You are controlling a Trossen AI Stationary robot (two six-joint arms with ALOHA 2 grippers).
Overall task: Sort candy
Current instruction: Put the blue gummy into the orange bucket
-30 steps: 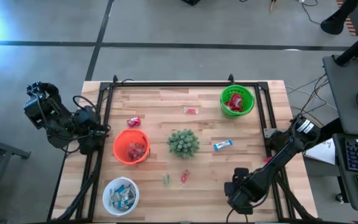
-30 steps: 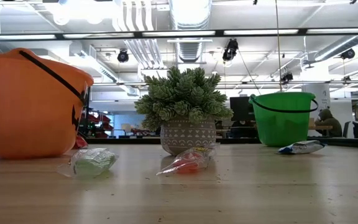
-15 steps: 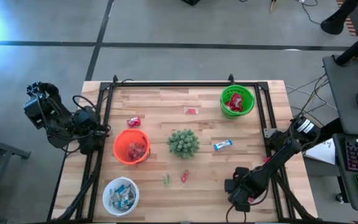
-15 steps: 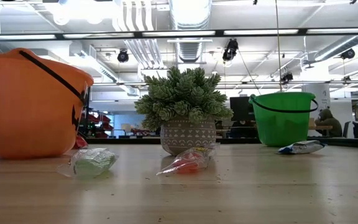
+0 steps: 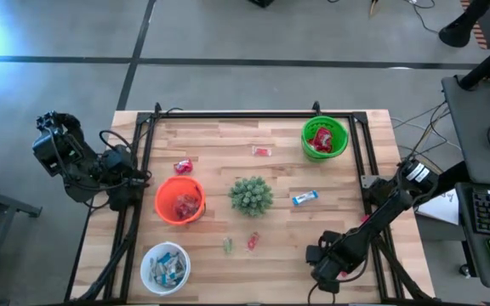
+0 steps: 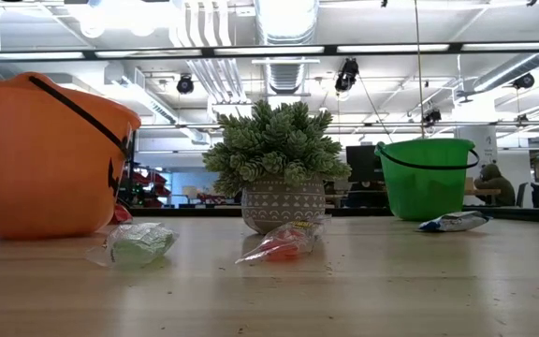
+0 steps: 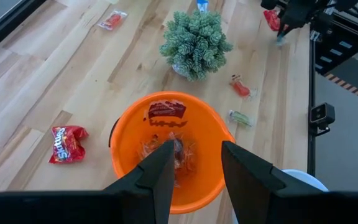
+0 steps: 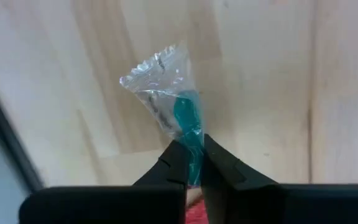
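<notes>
High view, from left to right: the left gripper [image 5: 130, 180] waits over the table's left side, beside the black frame rail [image 5: 139, 153]. Its two dark fingers [image 7: 160, 171] stand apart with nothing between them, and its wrist view looks past them down into the orange bucket [image 5: 179, 201].

Next on the wooden table [image 5: 211, 144] comes the white bowl [image 5: 165, 267] at the near left, filled with blue-and-white bars. The orange bucket, just above it, holds red wrapped pieces, and a red packet [image 5: 183, 167] lies on the wood close beside the bucket's far side. A small green candy [image 5: 226, 246] and a small red candy [image 5: 252, 241] lie near each other in front of the potted plant [image 5: 251, 195], which sits mid-table. Another red candy [image 5: 262, 151] lies toward the far edge. A blue-and-white bar [image 5: 304, 198] lies right of the plant. The green bucket [image 5: 325, 138] at the far right holds red packets.

At the near right corner, the right gripper [image 5: 323, 270] is low over the table. Its fingertips are pressed together, pinching a teal candy [image 8: 186, 118] in a clear twisted wrapper, seen against the wood.
</notes>
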